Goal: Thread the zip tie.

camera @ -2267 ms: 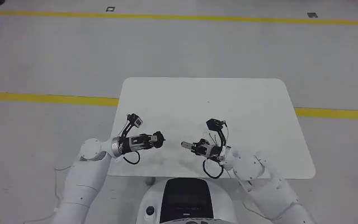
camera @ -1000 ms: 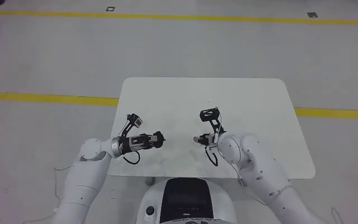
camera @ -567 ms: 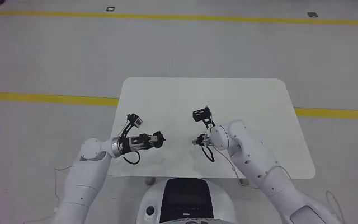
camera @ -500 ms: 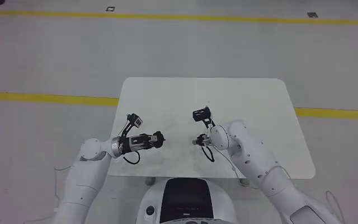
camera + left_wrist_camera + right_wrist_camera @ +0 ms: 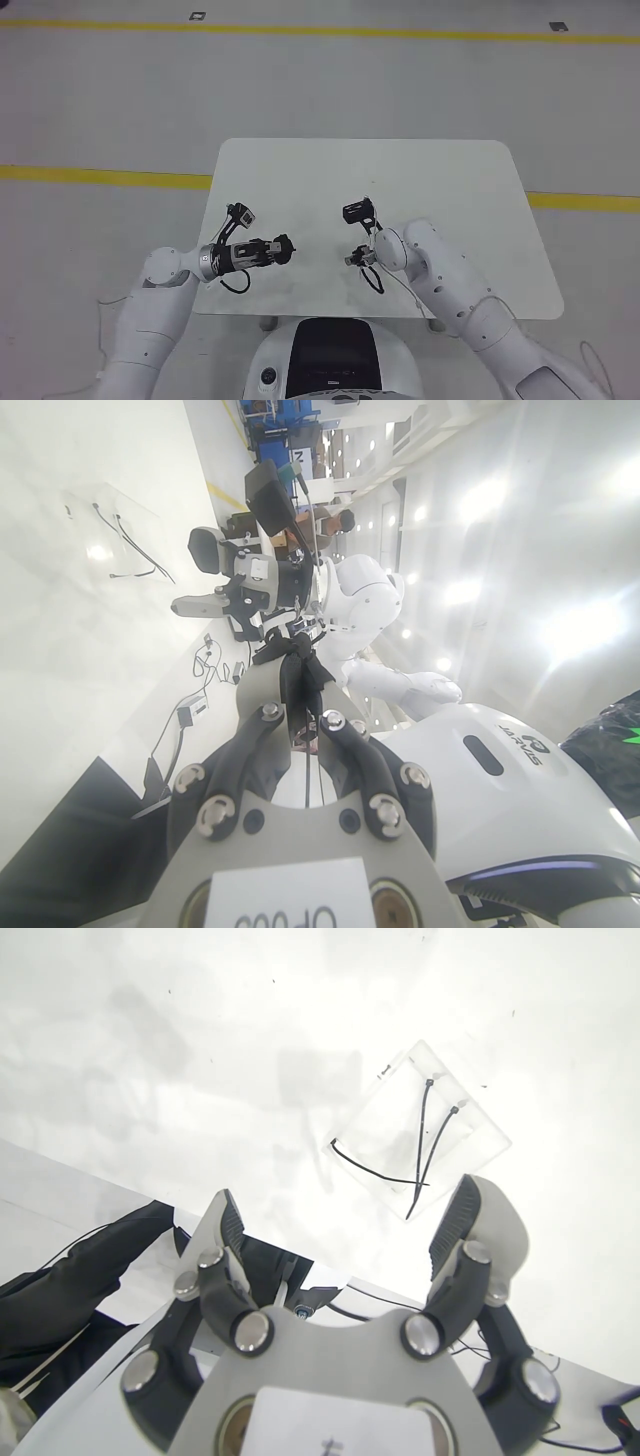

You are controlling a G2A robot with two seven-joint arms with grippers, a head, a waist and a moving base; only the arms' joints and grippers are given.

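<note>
Just three zip ties (image 5: 423,1138) lie on one clear tray (image 5: 467,1140).

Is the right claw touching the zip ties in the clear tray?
Apart. In the right wrist view the open right claw hangs short of the zip ties, and a pale gap shows between its fingertips and them.

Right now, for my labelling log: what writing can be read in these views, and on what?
Left wrist label, behind the left gripper: upside down, cut by the edge, not readable whole.
Right wrist label, behind the right gripper: cut off, unreadable.
Sign in the room behind: too small.
Zip ties, clear tray, table: no print.
</note>
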